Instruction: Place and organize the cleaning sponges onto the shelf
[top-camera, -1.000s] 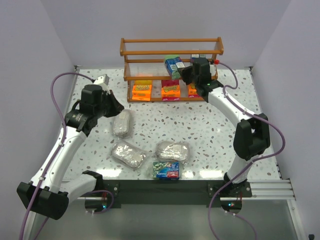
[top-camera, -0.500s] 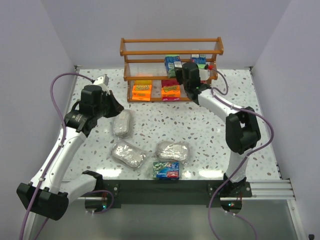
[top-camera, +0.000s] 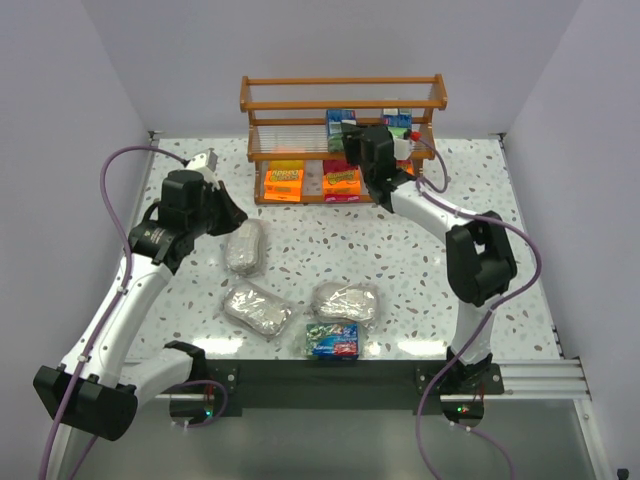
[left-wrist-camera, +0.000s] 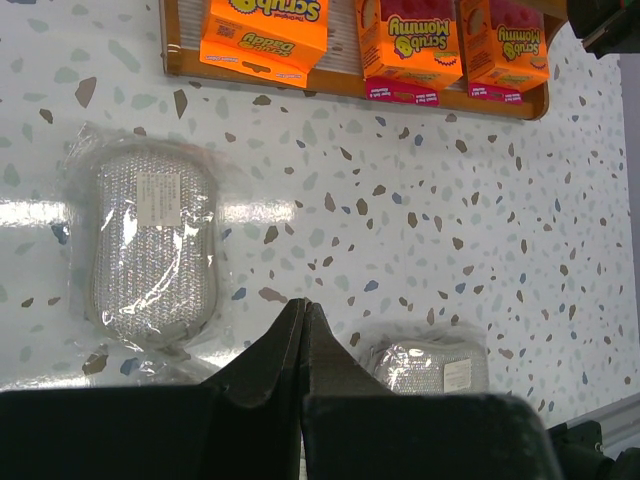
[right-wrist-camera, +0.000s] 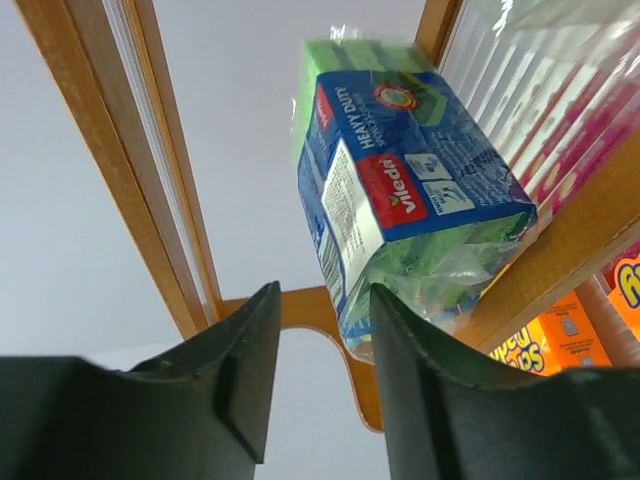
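The wooden shelf (top-camera: 340, 80) stands at the back of the table. A green-and-blue sponge pack (top-camera: 340, 124) (right-wrist-camera: 400, 190) rests tilted on the edge of its middle tier, with a second one (top-camera: 397, 118) to its right. My right gripper (top-camera: 352, 140) (right-wrist-camera: 322, 290) is open just beside the pack, and nothing is between its fingers. Orange-and-pink packs (top-camera: 284, 182) (left-wrist-camera: 265, 30) lie on the bottom tier. Three silvery packs (top-camera: 245, 247) (top-camera: 257, 308) (top-camera: 346, 302) and a third green-and-blue pack (top-camera: 333, 340) lie on the table. My left gripper (top-camera: 235, 212) (left-wrist-camera: 303, 303) hangs shut and empty above the silvery packs.
The shelf's thin rails (right-wrist-camera: 160, 180) run close beside my right fingers. The right arm's elbow (top-camera: 480, 265) reaches over the right half of the table. Walls close in the table on three sides.
My right gripper slid left along the middle tier beside the green-and-blue pack, then began to open. The left arm has not moved.
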